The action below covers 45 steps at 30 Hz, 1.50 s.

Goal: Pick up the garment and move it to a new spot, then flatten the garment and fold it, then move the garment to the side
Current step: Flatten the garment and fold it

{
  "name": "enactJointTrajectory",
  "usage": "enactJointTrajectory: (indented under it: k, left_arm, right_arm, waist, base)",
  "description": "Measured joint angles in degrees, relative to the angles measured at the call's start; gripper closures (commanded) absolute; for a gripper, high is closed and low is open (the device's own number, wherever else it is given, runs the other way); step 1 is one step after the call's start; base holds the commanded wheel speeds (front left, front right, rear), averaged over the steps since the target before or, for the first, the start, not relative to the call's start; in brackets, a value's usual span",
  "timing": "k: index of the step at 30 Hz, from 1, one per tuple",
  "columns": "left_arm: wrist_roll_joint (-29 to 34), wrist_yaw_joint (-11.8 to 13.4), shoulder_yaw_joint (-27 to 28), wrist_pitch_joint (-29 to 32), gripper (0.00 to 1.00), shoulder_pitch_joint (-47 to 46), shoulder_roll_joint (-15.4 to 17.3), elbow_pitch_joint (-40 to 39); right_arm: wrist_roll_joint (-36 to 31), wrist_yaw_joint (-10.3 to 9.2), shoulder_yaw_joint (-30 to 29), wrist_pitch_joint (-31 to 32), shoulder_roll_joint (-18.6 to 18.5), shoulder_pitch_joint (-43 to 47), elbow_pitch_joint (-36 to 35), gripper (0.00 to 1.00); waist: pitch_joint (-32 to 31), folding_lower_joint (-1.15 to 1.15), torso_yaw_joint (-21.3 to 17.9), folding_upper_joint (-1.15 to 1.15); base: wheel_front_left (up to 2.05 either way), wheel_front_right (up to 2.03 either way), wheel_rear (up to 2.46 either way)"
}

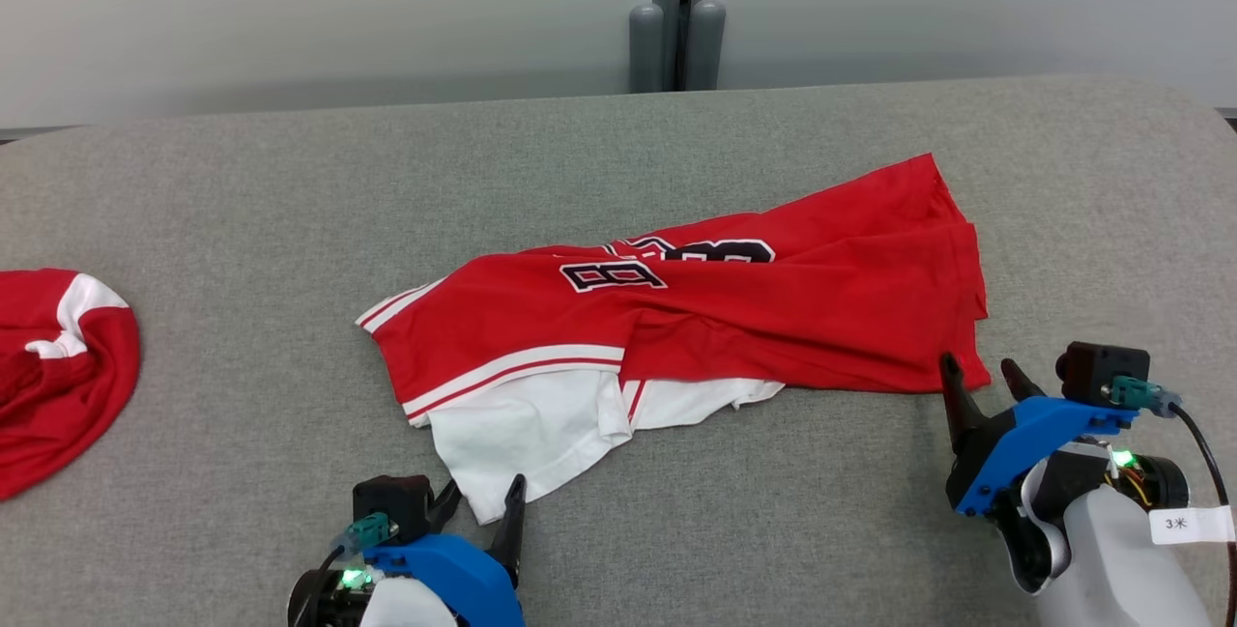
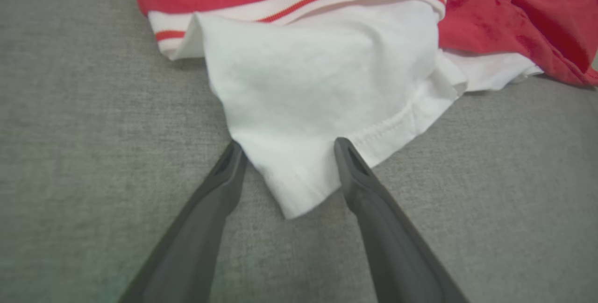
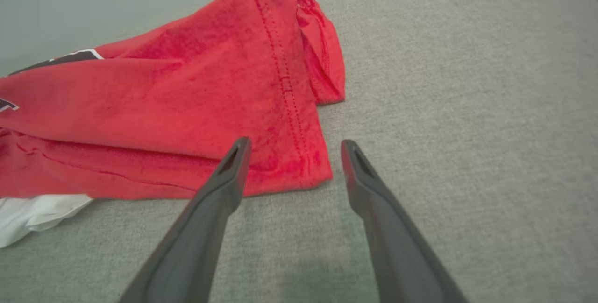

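The garment (image 1: 696, 313) is a red jersey with white sleeves, white-and-red trim and black lettering, lying rumpled across the middle of the grey table. My left gripper (image 1: 483, 497) stands open at the garment's near white sleeve corner (image 2: 289, 172), which lies between the two fingers. My right gripper (image 1: 981, 371) is open at the garment's red hem corner (image 3: 299, 163) on the right; that corner reaches between its fingers. Neither gripper has closed on the cloth.
Another red and white garment (image 1: 53, 366) is bunched at the table's left edge. The grey cloth-covered table (image 1: 242, 221) stretches wide around the jersey. A pale wall with a dark vertical post (image 1: 676, 9) stands behind the table.
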Motion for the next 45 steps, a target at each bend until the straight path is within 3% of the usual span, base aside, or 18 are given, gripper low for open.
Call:
enactJointTrajectory:
  k: [2,3,6,8,9,10,11,12,18,23,28,33,40,45]
  left_arm:
    - [-0.3,0.0,-0.4,-0.1,0.11,-0.6,0.0,0.1]
    - [-0.3,0.0,-0.6,-0.2,0.5,-0.7,0.0,0.2]
    - [-0.3,0.0,-1.0,-0.3,0.56,-1.5,0.1,0.4]
    - [-0.3,-0.1,-1.4,-0.3,0.68,-1.9,0.0,0.6]
    - [-0.4,-0.2,-1.5,-0.3,0.87,-2.0,0.0,0.7]
    - [-0.5,-0.3,-1.8,-0.3,1.0,-2.1,0.0,0.8]
    - [-0.7,-0.6,-2.0,-0.3,1.0,-2.3,0.0,1.0]
    - [-0.8,-0.8,-2.3,-0.3,1.0,-2.4,0.0,1.0]
    - [-3.9,-2.3,-2.7,-4.3,1.0,-1.8,-0.2,0.2]
    - [-9.4,-2.8,-0.4,-8.4,1.0,-1.4,-0.2,-8.7]
    - [-10.5,-2.3,1.9,-8.4,1.0,-1.3,1.9,-22.1]
    - [-10.6,-1.2,4.5,-5.7,1.0,-1.5,5.8,-34.8]
    - [-11.0,0.1,6.0,1.9,1.0,-6.5,9.7,-48.9]
    - [-11.5,0.9,5.6,8.6,1.0,-12.1,11.6,-56.9]
  right_arm:
    - [-0.6,0.0,-0.7,-0.5,0.0,-1.5,2.9,0.0]
    - [-0.8,0.0,-1.3,-0.6,0.0,-2.3,4.4,0.0]
    - [-2.5,0.0,-2.4,-0.7,0.0,-4.3,8.9,0.0]
    - [-3.4,0.0,-2.4,-0.9,0.0,-5.6,11.3,0.0]
    - [-3.3,0.0,-2.1,-0.9,-0.2,-6.3,12.5,0.0]
    - [-3.3,-0.01,-1.8,-0.9,-0.2,-6.9,13.4,0.0]
    - [-3.5,-0.01,-1.7,-1.2,-0.2,-7.5,14.2,0.55]
    - [-3.8,-0.01,-1.7,-1.7,-0.3,-7.8,14.8,1.0]
    - [-1.8,0.0,-2.0,-6.5,0.0,-8.1,16.2,1.0]
    - [1.0,0.0,-0.4,-10.2,0.0,-7.2,9.5,1.0]
    - [3.0,0.0,0.1,-8.9,0.0,-2.7,-4.8,1.0]
    - [1.3,0.0,-0.5,-2.7,0.0,3.1,-24.5,1.0]
    - [1.3,0.0,-0.7,7.5,0.0,7.6,-50.0,1.0]
    - [-0.1,0.0,-1.2,14.0,0.0,7.5,-62.5,1.0]
  waist:
    - [0.6,0.0,0.3,0.0]
    - [0.9,0.0,0.4,0.0]
    - [1.7,0.0,0.9,0.0]
    - [2.2,0.0,1.3,0.0]
    - [2.3,0.0,1.4,0.0]
    - [2.5,-0.01,1.5,0.0]
    - [2.6,-0.01,1.6,0.0]
    - [2.7,0.0,1.7,0.0]
    - [1.0,0.01,2.5,0.02]
    - [-1.5,0.0,2.5,0.02]
    - [-3.9,0.0,1.8,0.02]
    - [-5.2,-0.01,0.6,0.02]
    - [-4.7,0.0,-0.5,0.01]
    - [-2.7,-0.01,-1.3,0.01]
  base:
    - [0.0,0.0,0.0]
    - [0.0,0.0,0.0]
    - [0.0,0.0,0.0]
    - [0.0,0.0,0.0]
    - [0.0,0.0,0.0]
    - [0.0,0.0,0.0]
    - [0.0,0.0,0.0]
    - [0.0,0.0,0.0]
    - [0.0,0.0,0.0]
    - [0.0,0.0,0.0]
    - [0.0,0.0,0.0]
    - [0.0,0.0,0.0]
    - [0.0,0.0,0.0]
    - [0.0,0.0,0.0]
